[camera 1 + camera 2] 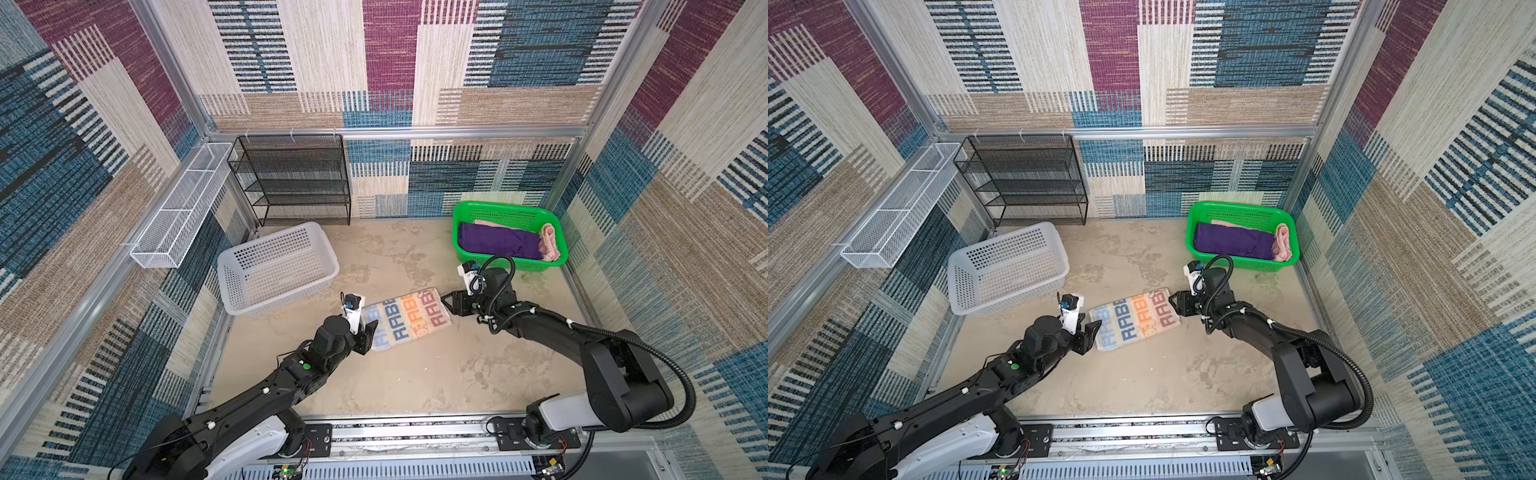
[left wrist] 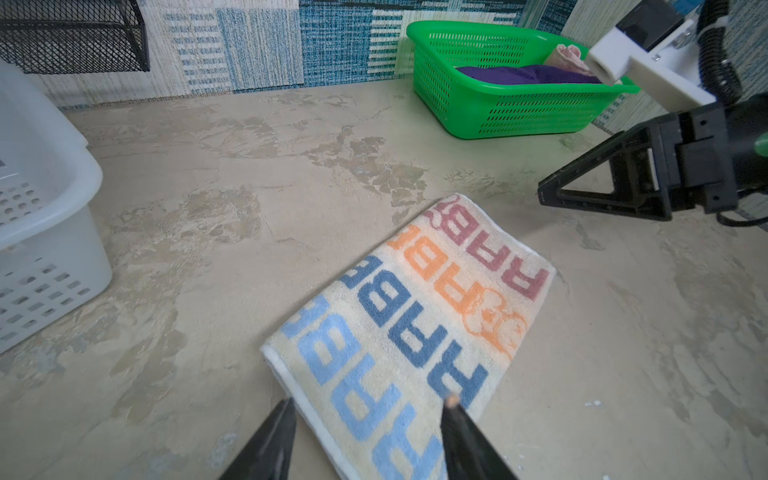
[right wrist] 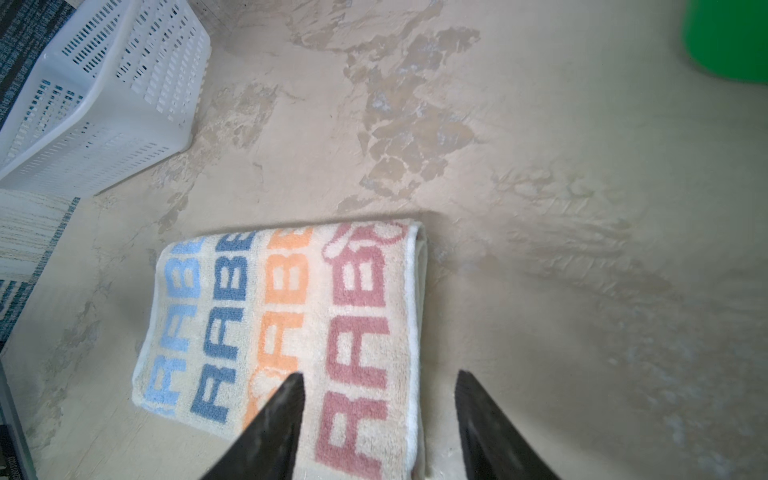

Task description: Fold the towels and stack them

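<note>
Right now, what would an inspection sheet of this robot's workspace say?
Surface: beige mottled tabletop, patchy stains.
Job's things: whitish terry towel with "RABBIT" letters, folded, flat on the tabletop; deep purple towel and pink towel inside the green perforated plastic basket.
Clutter: white perforated plastic basket, nothing seen inside.
Grippers: left gripper and right gripper at opposite ends of the lettered towel, jaws apart, holding nothing.
Cables: black corrugated hose loops along the right arm, clear of the towels.
Surroundings: black wire-mesh shelf rack, white wire-mesh trough, patterned woven walls.
</note>
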